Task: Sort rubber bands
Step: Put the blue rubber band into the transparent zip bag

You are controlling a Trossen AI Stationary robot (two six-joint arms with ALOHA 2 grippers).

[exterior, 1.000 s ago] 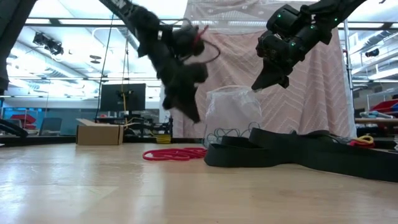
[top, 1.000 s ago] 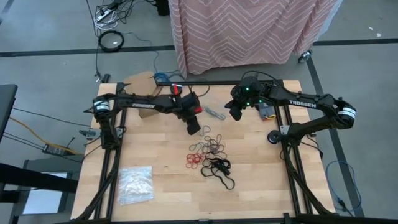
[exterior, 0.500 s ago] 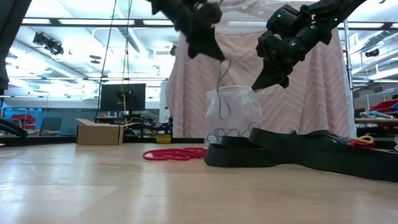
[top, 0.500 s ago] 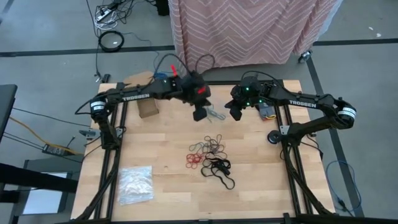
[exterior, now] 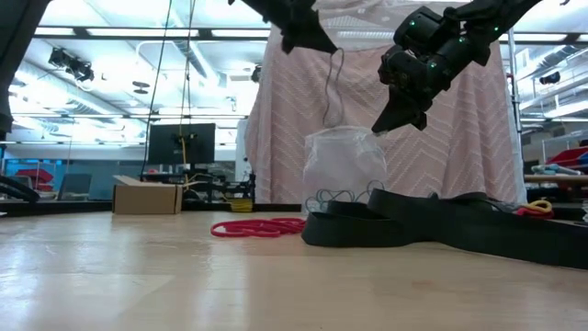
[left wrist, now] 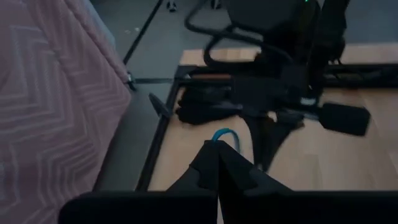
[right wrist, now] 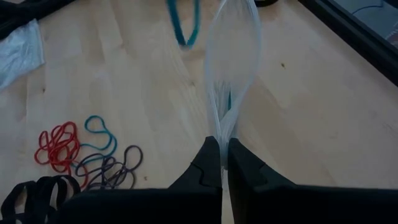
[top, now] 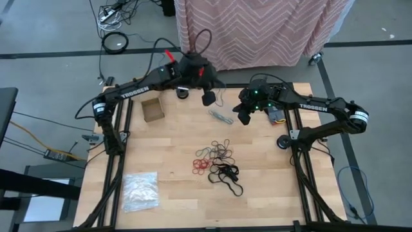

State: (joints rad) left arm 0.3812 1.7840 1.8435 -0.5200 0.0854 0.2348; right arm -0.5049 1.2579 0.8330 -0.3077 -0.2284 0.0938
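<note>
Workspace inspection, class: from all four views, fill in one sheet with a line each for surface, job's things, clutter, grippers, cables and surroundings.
Surface: wooden table, pale planks.
Job's things: rubber bands heaped mid-table, red, tan, teal and black; one teal band pinched by the left gripper.
Clutter: clear plastic bag lying near the front left; small cardboard box at the back left.
Grippers: left gripper shut on the teal band, raised over the table's far edge; right gripper shut on a second clear bag, holding it up.
Cables: black cables on the floor behind the table.
Surroundings: pink zigzag cloth behind; grey floor.
</note>
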